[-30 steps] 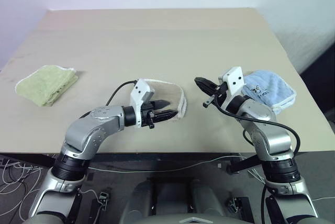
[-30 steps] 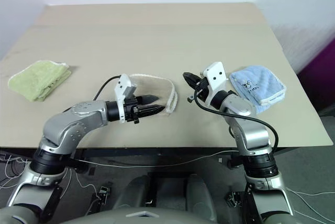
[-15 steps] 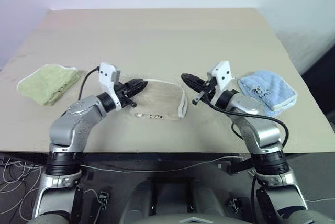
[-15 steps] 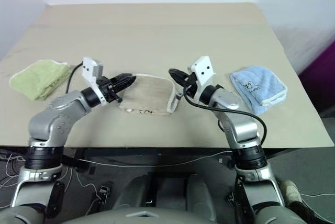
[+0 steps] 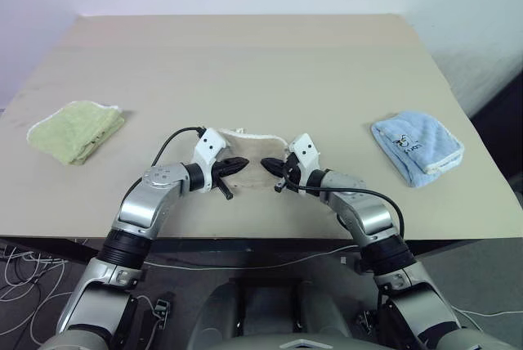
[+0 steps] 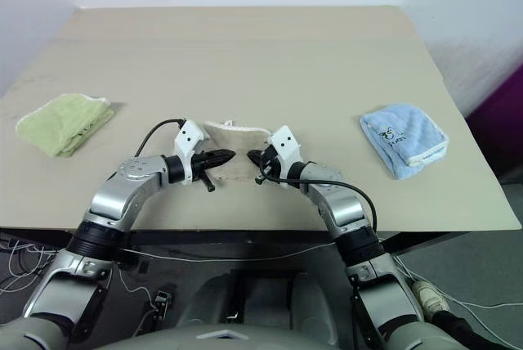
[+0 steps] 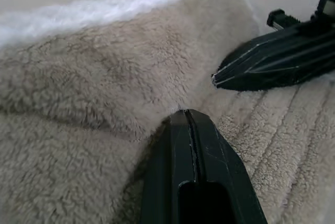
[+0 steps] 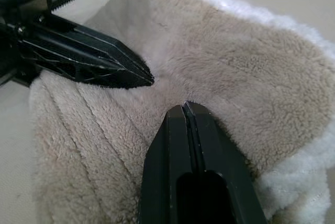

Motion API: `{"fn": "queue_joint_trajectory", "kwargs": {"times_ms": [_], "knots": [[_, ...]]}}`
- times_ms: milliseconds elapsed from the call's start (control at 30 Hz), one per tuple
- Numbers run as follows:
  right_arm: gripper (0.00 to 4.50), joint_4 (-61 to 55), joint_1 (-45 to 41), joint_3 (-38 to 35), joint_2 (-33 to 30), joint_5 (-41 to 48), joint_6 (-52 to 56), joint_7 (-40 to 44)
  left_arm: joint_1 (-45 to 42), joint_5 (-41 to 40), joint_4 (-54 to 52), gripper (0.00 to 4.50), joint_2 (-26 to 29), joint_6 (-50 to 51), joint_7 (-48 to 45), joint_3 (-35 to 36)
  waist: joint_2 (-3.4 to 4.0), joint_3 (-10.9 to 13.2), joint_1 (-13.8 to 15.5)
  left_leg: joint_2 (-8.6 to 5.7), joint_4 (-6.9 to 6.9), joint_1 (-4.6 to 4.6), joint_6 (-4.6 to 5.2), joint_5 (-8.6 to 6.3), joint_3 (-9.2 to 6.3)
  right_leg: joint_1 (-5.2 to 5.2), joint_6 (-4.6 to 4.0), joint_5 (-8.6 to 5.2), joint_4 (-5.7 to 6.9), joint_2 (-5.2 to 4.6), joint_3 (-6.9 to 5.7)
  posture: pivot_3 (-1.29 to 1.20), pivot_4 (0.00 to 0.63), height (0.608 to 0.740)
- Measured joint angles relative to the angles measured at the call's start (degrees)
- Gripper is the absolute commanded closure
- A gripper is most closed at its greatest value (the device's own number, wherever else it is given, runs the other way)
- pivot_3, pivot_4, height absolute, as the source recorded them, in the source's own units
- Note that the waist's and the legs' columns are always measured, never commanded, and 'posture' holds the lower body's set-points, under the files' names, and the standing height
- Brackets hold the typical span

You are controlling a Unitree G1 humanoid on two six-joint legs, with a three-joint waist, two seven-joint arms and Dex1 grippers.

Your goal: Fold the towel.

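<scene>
From the left eye view, the beige towel (image 5: 248, 156) lies bunched near the front middle of the table (image 5: 245, 64), its white edging showing along its far side. The left gripper (image 5: 243, 163) and the right gripper (image 5: 266, 165) meet over it tip to tip, both low and pointing inward at each other, each with its black fingers pressed together. A small light-green folded towel (image 5: 75, 131) sits well apart towards the table's left edge, and a light-blue folded towel (image 5: 417, 148) lies well apart on the right; neither is near the arms. The right eye view gives the same layout, with a black cable (image 6: 155, 131) looping up from the left wrist beside the beige cloth. In the left wrist view, the left gripper's fingers (image 7: 172, 166) are fully closed with only a thin seam between them, their tip pushed into a fold of the towel's pile; whether any cloth is caught in the seam cannot be told. The other gripper's dark closed fingers (image 7: 277, 62) lie on the cloth just beyond. In the right wrist view, the right gripper's fingers (image 8: 175, 156) are likewise fully closed, tip buried against a raised fold of terry, with the left gripper's pointed tip just beside it, and the white edging curls around the fold's side.
</scene>
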Motion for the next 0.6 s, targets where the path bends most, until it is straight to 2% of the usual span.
{"fn": "queue_joint_trajectory", "kwargs": {"times_ms": [133, 267, 367, 500, 600], "knots": [[4.50, -2.8, 2.7, -0.4, -0.6, -0.9, -2.2, -0.2, 0.3, -0.8, 0.6, 4.48, -2.2, -0.6, -0.2, 1.9, 0.00, 0.0, 0.2, 0.00, 0.01, -0.01, 0.00, 0.00, -0.01, 0.00, 0.00, 0.00, 0.00, -0.02, -0.01, 0.00, 0.150, 0.740], [4.50, -11.8, 7.0, -4.9, -3.9, 2.9, 2.2, 0.0, 1.7, -6.8, -2.5, 4.48, -4.1, 1.0, 0.6, 8.8, -0.04, 0.1, 0.0, 0.00, 0.05, -0.15, 0.00, 0.00, -0.03, -0.13, 0.01, 0.01, 0.04, -0.08, 0.00, 0.00, 0.150, 0.740], [3.92, -19.5, 8.1, -10.8, -7.5, 9.0, 8.9, 0.7, 3.2, -8.0, -6.5, 4.50, -0.2, 1.2, 0.8, 13.5, -0.01, 0.0, -0.3, 0.07, -0.03, -0.11, 0.00, 0.00, -0.01, -0.16, 0.01, 0.00, 0.02, -0.04, 0.06, 0.00, 0.150, 0.740], [2.58, -23.2, 7.3, -20.6, -8.0, 23.0, 24.8, -1.6, 8.9, -7.4, -7.7, 4.50, 5.8, -0.8, -0.4, 17.3, 0.01, 0.1, -0.3, 0.15, -0.09, -0.07, 0.01, -0.01, 0.00, -0.14, -0.02, 0.00, 0.02, -0.04, 0.13, 0.00, 0.150, 0.740], [1.53, -21.2, 5.1, -25.0, -7.4, 31.3, 35.6, -4.4, 10.8, -7.2, -7.7, 4.50, 7.7, -1.4, -1.6, 18.6, -0.04, 0.1, 0.2, 0.08, -0.06, -0.10, 0.01, -0.01, -0.02, -0.10, -0.02, 0.00, -0.03, -0.17, 0.07, 0.00, 0.150, 0.740]]}}
